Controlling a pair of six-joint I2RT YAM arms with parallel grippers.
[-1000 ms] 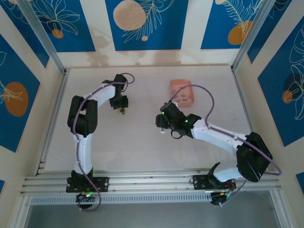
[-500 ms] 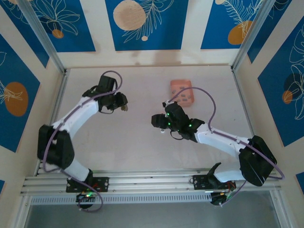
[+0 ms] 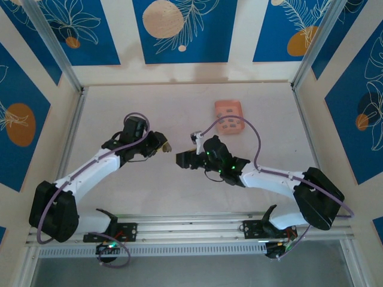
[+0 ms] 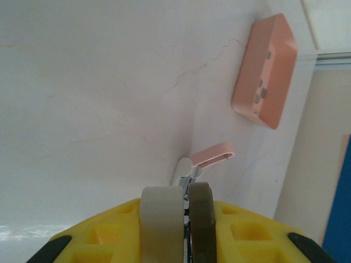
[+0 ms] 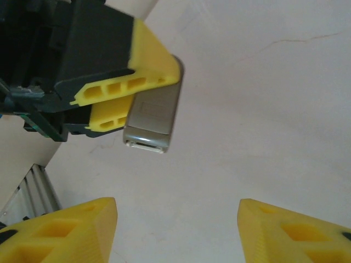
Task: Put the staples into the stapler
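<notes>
The stapler (image 5: 152,118) is clamped in the left gripper (image 3: 164,145), whose yellow fingers are closed on its upper part. In the right wrist view its long axis is seen to run on a slant, from upper right down to lower left. The free end, a flat rim with a pale slot, is pointed out of the fingers to the lower left. Seen from above, that end is turned toward the right gripper (image 5: 176,207), over the middle of the table (image 3: 149,191). It does not touch the surface. In the left wrist view a silvery tip is seen past the finger pads (image 4: 160,213), with a small pale pink strip (image 4: 213,155) just beyond it. Whether the two are joined cannot be told.

The table is white and matt, with faint hairline marks. A salmon-pink tray (image 3: 229,116) with dark marks is set toward the far side, well apart from both grippers. Aluminium rails (image 3: 179,230) are laid along the near edge. The walls (image 3: 179,30) are panelled in cream and blue, with leaf and orange-disc prints.

The left arm is folded low, with its elbow thrown out to the near left corner and its forearm stretched slantwise to the centre. The right arm is bent at the near right, and its forearm is laid out leftward. The right gripper is spread wide with nothing between its fingers. It is faced toward the stapler, near it but apart.
</notes>
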